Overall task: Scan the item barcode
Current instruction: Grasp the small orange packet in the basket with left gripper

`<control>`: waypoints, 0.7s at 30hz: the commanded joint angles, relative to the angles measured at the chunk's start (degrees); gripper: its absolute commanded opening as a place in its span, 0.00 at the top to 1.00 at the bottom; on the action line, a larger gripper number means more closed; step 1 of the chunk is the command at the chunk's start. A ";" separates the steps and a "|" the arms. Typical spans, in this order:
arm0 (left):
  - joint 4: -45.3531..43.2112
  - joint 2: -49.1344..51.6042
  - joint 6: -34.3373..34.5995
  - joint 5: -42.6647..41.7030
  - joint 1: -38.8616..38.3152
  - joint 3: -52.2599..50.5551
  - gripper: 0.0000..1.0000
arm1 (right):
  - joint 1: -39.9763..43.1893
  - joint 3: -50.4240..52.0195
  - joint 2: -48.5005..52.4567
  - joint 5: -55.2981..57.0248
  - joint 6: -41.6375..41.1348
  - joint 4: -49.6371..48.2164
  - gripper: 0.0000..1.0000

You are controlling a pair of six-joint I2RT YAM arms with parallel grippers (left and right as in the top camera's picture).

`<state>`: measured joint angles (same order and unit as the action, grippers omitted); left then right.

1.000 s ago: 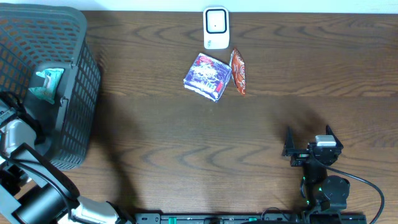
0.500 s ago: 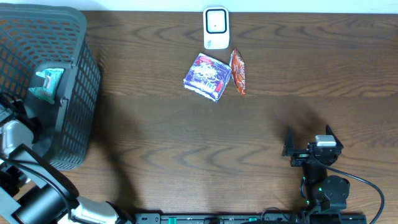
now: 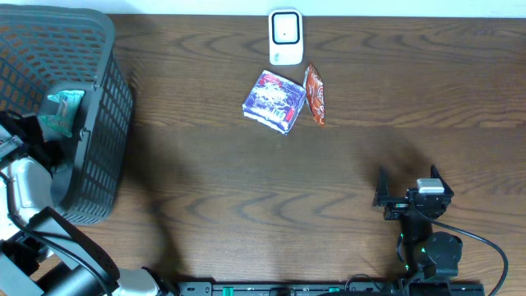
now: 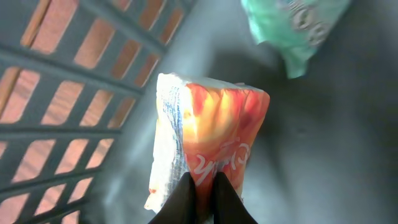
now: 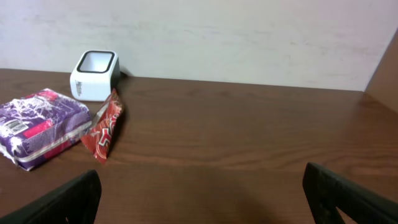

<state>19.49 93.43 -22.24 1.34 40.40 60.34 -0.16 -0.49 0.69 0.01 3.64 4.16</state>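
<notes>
Wooden table [image 3: 246,181]: a wide bare stretch of dark boards is seen across the middle, from the basket's right wall to the right edge.
Basket [image 3: 103,99]: grey lattice, set at the far left corner; its near part is occupied by the left arm.
Left gripper [image 4: 202,186]: lowered inside the basket, jaws pinched together on the lower edge of the orange packet.
Orange packet [image 4: 217,137]: held close against the basket's slatted wall — little room is left on that side; grey floor lies open to its right.
Teal packet [image 4: 292,28]: lying just beyond the orange packet, apart from it.
Scanner [image 3: 285,37]: white, stood at the table's far edge, mid-width.
Purple pack [image 3: 274,101]: laid just near of the scanner.
Red sachet [image 3: 315,94]: placed at the purple pack's right edge — whether the two touch cannot be told.
Right gripper [image 3: 408,177]: parked near right, fingers spread fully, nothing between them; bare boards are seen ahead of it.
</notes>
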 commanded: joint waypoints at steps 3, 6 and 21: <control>-4.02 -4.07 9.84 -4.37 0.07 -0.44 0.93 | 0.35 0.17 -0.31 0.48 0.72 0.11 0.01; -8.70 -8.90 14.53 -11.89 0.07 -0.44 0.92 | 0.35 0.17 -0.31 0.48 0.72 0.11 0.01; -32.50 -30.32 53.00 -36.94 -12.26 -0.42 0.93 | 0.35 0.17 -0.31 0.48 0.72 0.11 0.00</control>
<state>-12.08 64.14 19.64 -30.41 35.92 59.70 -0.19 -0.49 0.69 0.01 3.64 4.16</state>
